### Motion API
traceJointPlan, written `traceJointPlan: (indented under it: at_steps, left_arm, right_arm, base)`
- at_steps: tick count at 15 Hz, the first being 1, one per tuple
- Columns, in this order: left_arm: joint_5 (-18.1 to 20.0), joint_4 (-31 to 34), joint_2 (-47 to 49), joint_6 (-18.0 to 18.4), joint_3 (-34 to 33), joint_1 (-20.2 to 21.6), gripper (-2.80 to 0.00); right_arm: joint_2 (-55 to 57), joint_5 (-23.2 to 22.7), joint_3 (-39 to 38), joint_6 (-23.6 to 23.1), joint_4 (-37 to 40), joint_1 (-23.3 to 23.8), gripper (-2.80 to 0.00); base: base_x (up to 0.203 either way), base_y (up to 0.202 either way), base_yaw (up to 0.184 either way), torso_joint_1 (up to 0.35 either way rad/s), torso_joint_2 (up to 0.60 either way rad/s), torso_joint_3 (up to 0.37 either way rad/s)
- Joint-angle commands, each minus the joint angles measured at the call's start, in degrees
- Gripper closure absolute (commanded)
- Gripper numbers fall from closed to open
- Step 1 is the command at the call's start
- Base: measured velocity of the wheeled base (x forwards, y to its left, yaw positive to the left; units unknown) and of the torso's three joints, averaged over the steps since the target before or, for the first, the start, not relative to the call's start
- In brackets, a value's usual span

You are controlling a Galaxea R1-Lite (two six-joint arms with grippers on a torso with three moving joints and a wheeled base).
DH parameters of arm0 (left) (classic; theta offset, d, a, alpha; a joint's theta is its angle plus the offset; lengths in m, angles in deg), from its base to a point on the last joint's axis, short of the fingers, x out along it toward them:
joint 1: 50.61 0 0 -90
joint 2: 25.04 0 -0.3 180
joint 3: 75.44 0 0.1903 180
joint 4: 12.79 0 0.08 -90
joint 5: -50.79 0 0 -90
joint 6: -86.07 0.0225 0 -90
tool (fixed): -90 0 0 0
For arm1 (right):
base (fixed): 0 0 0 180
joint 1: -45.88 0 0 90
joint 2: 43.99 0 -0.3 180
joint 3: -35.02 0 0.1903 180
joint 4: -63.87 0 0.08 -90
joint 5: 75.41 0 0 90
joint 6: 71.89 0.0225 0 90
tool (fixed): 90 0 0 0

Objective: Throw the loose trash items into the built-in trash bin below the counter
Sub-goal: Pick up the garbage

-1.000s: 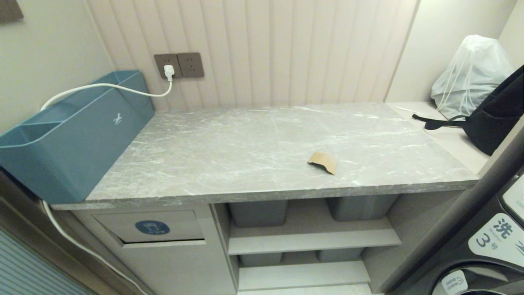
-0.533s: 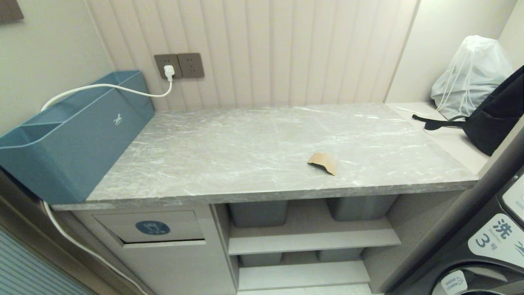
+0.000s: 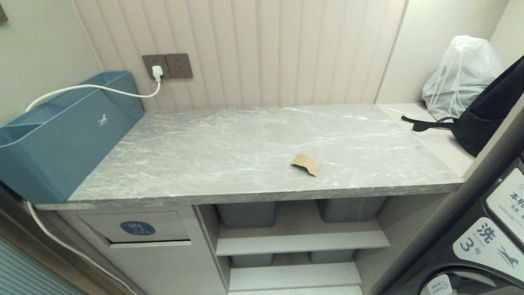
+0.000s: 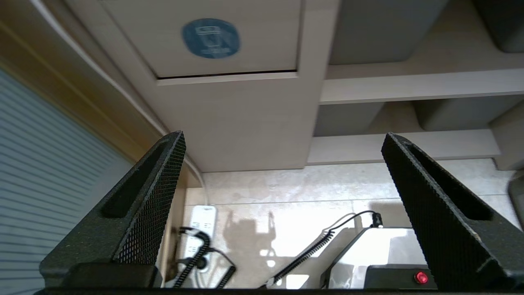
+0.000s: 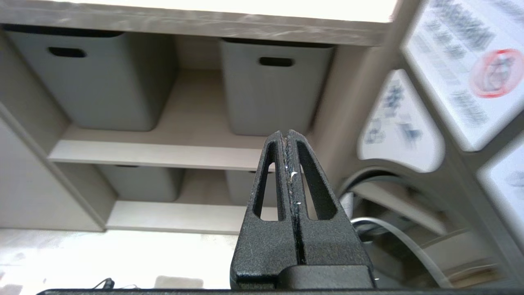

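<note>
One plain tan arched cardboard scrap (image 3: 306, 163) lies on the grey marble counter (image 3: 229, 155), right of its middle and near the front edge. The built-in trash bin (image 3: 135, 226) is a beige flap with a round blue sticker, under the counter's left end; the left wrist view also shows this trash bin (image 4: 211, 39). Neither arm appears in the head view. My left gripper (image 4: 282, 139) hangs low before the cabinet, open and empty. My right gripper (image 5: 286, 134) is shut on nothing, facing the shelves.
A teal organiser box (image 3: 61, 135) with a white cable (image 3: 90, 87) stands on the counter's left end. Grey tubs (image 3: 247, 213) sit on the shelves below. A black bag (image 3: 487, 119) and a white sack (image 3: 460, 76) lie at the right. A washing machine (image 3: 483, 241) stands at lower right.
The whole scene has shifted slightly left in the head view, so the camera has moved. The scrap lies where it was on the counter.
</note>
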Motion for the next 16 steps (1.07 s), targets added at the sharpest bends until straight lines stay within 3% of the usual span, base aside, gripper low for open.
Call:
traceJointPlan:
  at_steps: [1,16]
  left_arm:
    - [0.01,-0.05,0.23,-0.17,-0.09,0.01,-2.8]
    - [0.18,-0.13,0.23,-0.17,-0.09,-0.69,-2.8]
  right_arm:
    - [-0.04,0.01,0.0,0.01,0.01,-0.02,0.0]
    - [-0.04,-0.16,0.0,-0.19,0.0,-0.02,0.0]
  base:
    - [0.0,-0.184,0.002,0.002,0.0,0.0]
    - [0.0,-0.015,0.0,0.001,0.0,0.001]
